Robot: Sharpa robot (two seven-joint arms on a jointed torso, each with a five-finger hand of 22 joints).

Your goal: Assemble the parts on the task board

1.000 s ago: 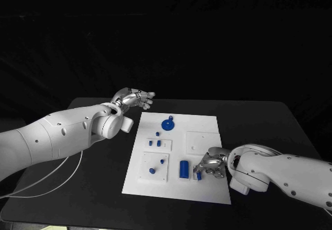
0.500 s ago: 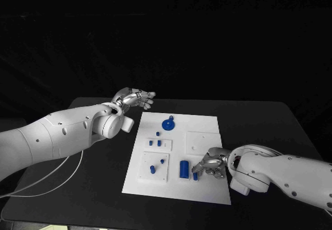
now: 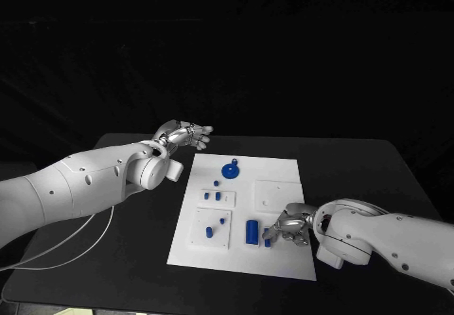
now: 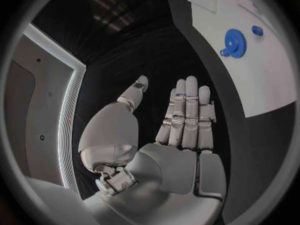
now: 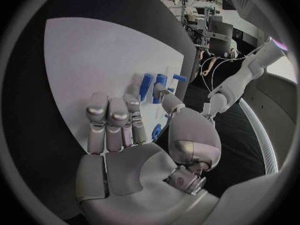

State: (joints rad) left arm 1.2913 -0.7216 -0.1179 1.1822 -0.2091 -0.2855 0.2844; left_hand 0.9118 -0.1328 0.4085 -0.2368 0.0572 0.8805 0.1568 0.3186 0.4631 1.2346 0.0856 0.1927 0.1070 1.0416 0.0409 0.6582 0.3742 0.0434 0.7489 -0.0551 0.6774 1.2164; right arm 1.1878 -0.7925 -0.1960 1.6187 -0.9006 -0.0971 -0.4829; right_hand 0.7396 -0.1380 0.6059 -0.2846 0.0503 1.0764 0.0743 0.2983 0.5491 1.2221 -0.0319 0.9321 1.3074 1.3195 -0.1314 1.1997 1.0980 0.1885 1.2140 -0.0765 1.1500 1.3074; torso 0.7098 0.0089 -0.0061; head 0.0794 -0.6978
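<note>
Right hand [image 3: 288, 230] hovers over unlabelled task board [image 3: 279, 167].

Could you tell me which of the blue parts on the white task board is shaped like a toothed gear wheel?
It is the round blue gear at the board's far end, nearest the left hand; the other blue parts are small pegs or cylinders.

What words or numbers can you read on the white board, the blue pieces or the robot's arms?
None: no readable text in these views.
Task board: plain white, no lettering visible.
Blue gear and other blue parts: no marks visible.
Left hand and right hand: no labels visible.
</note>
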